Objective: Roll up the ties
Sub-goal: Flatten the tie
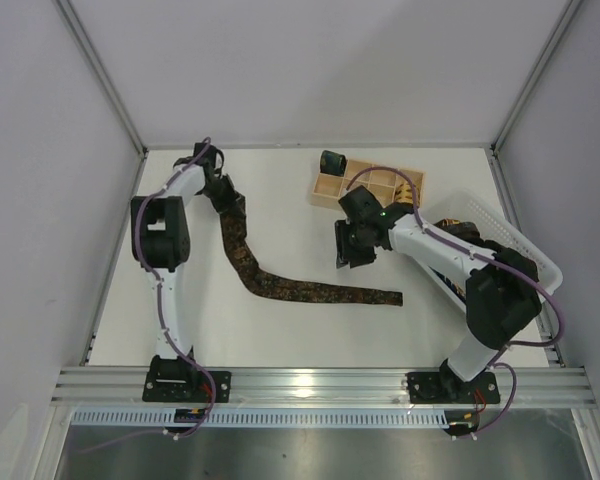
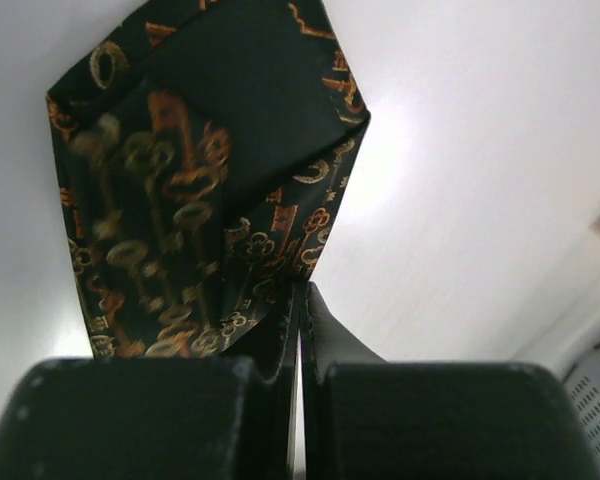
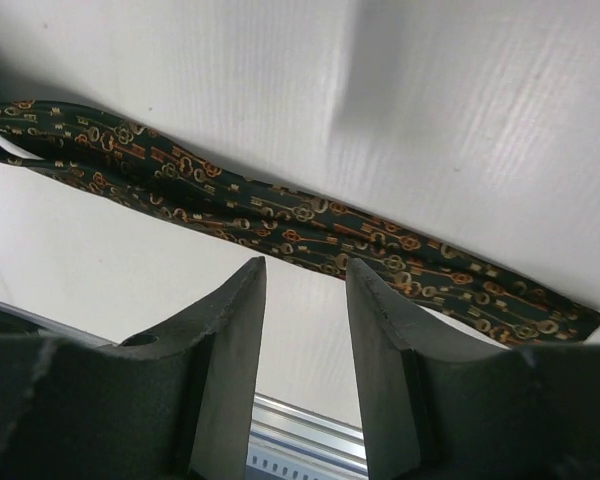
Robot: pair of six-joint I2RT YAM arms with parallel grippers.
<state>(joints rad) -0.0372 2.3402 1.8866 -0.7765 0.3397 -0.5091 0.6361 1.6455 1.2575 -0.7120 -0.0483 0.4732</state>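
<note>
One long dark tie (image 1: 280, 287) with a gold key pattern lies on the white table, curving from the back left to the middle. My left gripper (image 1: 226, 196) sits at its wide end, shut on the edge of the tie. In the left wrist view that end of the tie (image 2: 180, 200) is folded over, and the left gripper (image 2: 302, 290) pinches its edge. My right gripper (image 1: 352, 250) hovers open just behind the narrow half. From the right wrist, the tie (image 3: 280, 215) stretches across beyond the right gripper (image 3: 305, 265), with nothing between its fingers.
A pale wooden compartment tray (image 1: 320, 190) stands at the back, with a dark green coil (image 1: 332, 160) at its far corner and a tan-gold coil (image 1: 410, 190) inside. A white mesh basket (image 1: 525, 250) sits at the right, partly under the right arm. An aluminium rail (image 1: 320, 385) runs along the near edge.
</note>
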